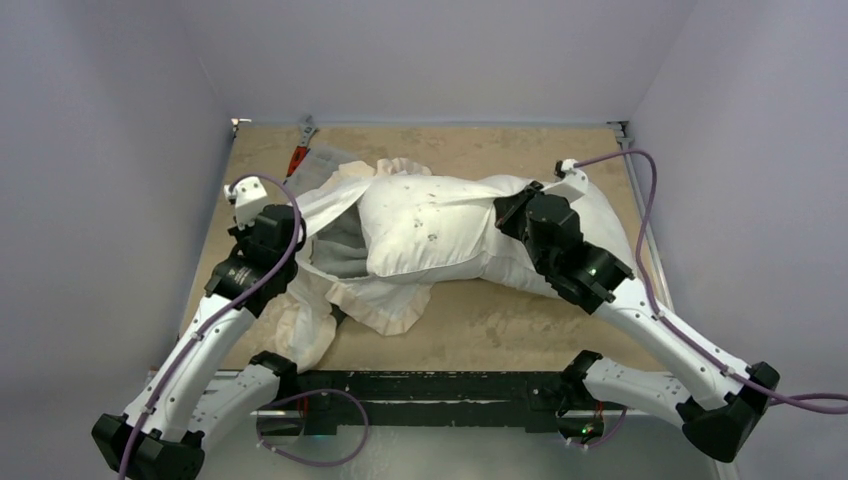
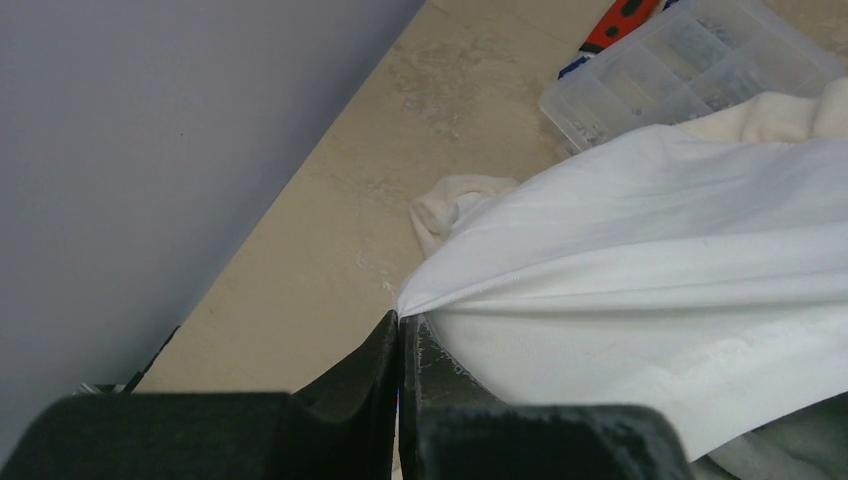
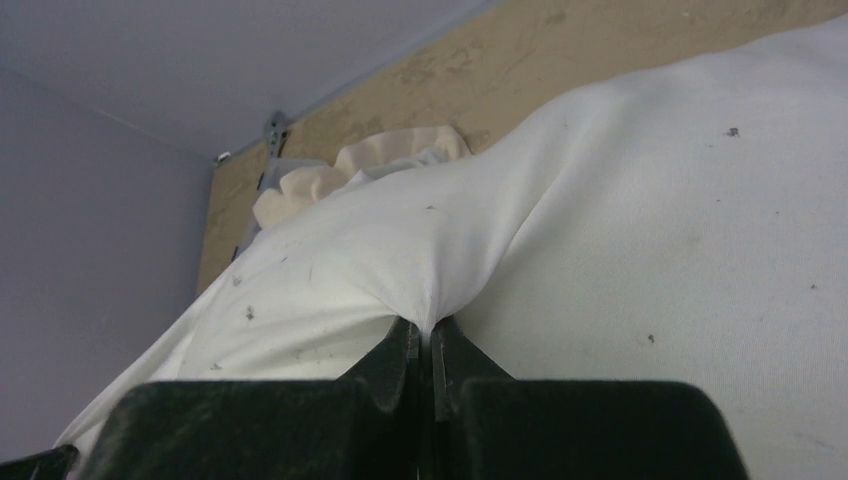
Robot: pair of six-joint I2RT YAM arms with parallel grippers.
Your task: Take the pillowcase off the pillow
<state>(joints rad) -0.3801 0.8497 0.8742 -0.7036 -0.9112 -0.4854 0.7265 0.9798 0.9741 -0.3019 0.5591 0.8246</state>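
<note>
The pillow (image 1: 440, 225), plump, white and speckled, lies across the middle of the table. My right gripper (image 1: 507, 210) is shut on a pinch of its fabric near the middle of its length, and in the right wrist view the pillow (image 3: 650, 230) puckers into the closed fingertips of the right gripper (image 3: 430, 325). The pillowcase (image 1: 325, 200) spreads limp at the pillow's left end, its grey lining (image 1: 340, 245) showing at the mouth and its cream frill (image 1: 390, 310) in front. My left gripper (image 1: 290, 222) is shut on the pillowcase's white edge; in the left wrist view the pillowcase (image 2: 650, 230) is taut from the left gripper (image 2: 402, 320).
A clear plastic compartment box (image 2: 690, 60) and a red-handled tool (image 2: 620, 20) sit at the table's back left corner, just behind the pillowcase. Grey walls stand close on the left, back and right. Bare tan tabletop (image 1: 500, 320) shows in front of the pillow.
</note>
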